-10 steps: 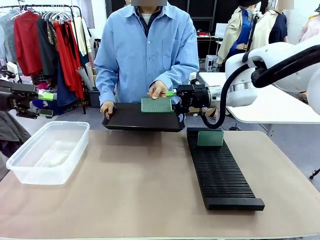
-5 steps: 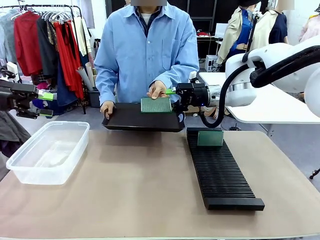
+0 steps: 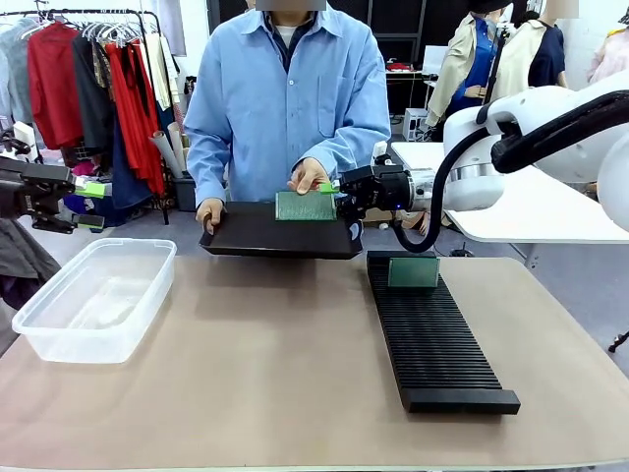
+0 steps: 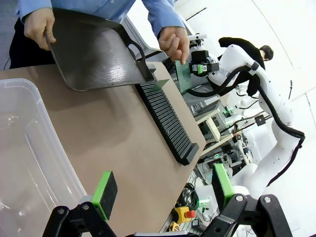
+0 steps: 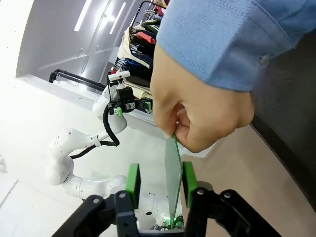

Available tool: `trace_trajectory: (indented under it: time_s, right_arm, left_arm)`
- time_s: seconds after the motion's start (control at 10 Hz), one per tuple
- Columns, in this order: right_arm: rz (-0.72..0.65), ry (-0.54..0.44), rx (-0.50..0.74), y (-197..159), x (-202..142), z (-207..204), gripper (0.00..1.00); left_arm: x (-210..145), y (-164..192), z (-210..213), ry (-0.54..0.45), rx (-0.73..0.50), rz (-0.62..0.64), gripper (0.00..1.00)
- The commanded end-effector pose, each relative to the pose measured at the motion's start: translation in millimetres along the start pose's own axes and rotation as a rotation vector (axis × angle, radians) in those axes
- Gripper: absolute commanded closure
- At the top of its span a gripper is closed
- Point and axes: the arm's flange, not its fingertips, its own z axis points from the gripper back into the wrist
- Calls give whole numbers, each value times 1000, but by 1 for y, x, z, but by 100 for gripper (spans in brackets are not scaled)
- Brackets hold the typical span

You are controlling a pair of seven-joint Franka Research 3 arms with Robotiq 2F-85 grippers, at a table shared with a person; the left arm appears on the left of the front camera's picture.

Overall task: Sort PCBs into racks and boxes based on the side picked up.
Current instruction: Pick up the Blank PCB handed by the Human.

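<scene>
A person holds a green PCB [image 3: 306,206] upright by its top edge above a flat black tray [image 3: 280,234]. My right gripper [image 3: 330,195] reaches in from the right at the board's edge. In the right wrist view the PCB [image 5: 172,173] stands edge-on between the green pads of the right gripper [image 5: 160,177], close to one pad with a gap to the other, and the person's hand [image 5: 197,108] pinches its top. Another PCB [image 3: 413,271] stands in the far end of the black rack [image 3: 432,334]. My left gripper [image 4: 163,190] hangs open and empty above the clear box [image 3: 93,295].
The person stands at the far edge, with one hand holding the tray's left side. The rack runs from the far edge toward me on the right, and the box sits at the left edge. A clothes rail stands behind on the left, and a white table behind on the right.
My right gripper's jaws have narrowed around the PCB the person holds, and the board has shifted slightly left. The left arm has not moved.
</scene>
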Motion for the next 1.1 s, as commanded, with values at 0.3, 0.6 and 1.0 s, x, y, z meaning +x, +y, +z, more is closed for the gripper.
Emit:
trace_trajectory:
  time_s: [0.3, 0.6, 1.0]
  right_arm:
    - [-59, -36, -13, -2, 7, -1, 100]
    - [-63, -6, -11, -3, 7, -2, 100]
    - [-36, -11, -15, -6, 0, 2, 100]
  left_arm:
    - [0, -1, 1, -1, -3, -1, 0]
    - [0, -1, 1, -1, -3, -1, 0]
    - [0, -1, 1, -1, -3, -1, 0]
